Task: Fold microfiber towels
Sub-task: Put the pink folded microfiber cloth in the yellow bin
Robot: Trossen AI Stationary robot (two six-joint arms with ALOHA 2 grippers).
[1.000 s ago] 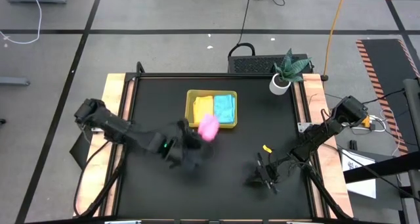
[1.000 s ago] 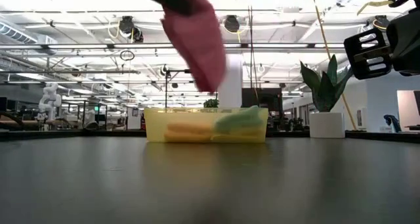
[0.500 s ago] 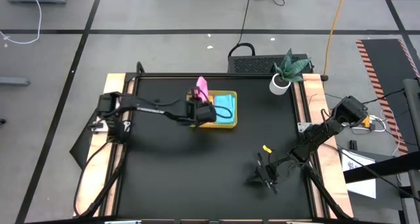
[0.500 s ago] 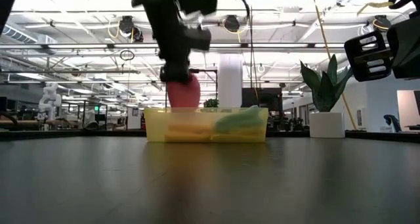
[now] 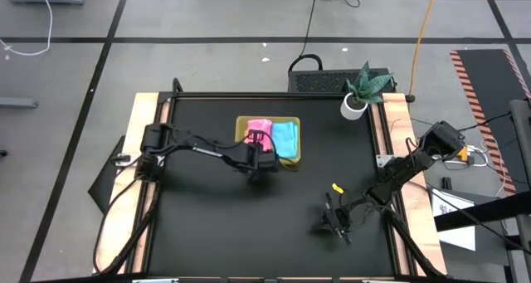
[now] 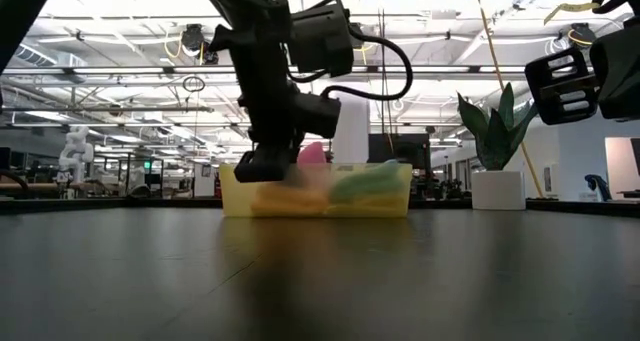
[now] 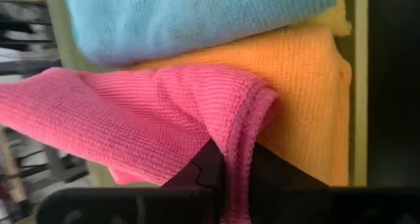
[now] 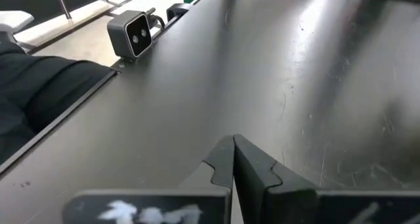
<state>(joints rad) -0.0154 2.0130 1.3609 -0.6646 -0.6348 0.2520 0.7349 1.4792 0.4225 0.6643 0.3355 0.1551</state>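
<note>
The black tabletop [image 5: 207,225] is a matte rectangle framed by pale wooden edging. Toward its far edge, a little left of centre, sits the shallow yellow-green plastic tray [image 5: 240,137], rectangular with translucent walls in the low view. Inside it the microfiber towels lie folded side by side, all with a fine looped, ribbed weave: the sky blue towel [image 7: 190,17] fills the tray's right half, the orange towel [image 7: 295,86] lies flat beside it, and the pink towel [image 7: 131,119] is draped over the orange one in the left half, its hemmed corner folded down toward the tray's near edge. A sliver of the yellow towel [image 7: 336,17] peeks out between the blue towel and the tray wall.

The left arm stretches from the table's left edge across to the tray, elbow low, wrist bent down at the tray's near left corner. The left gripper [image 7: 230,168] has its dark fingers nipped on the pink towel's hem, the cloth passing between them.

The right arm folds in from the right edge, and the right gripper [image 8: 234,159] hangs just above the bare tabletop near the front right corner, fingers pressed together on nothing.

A small potted plant [image 5: 361,90] in a white pot stands at the far right corner.
</note>
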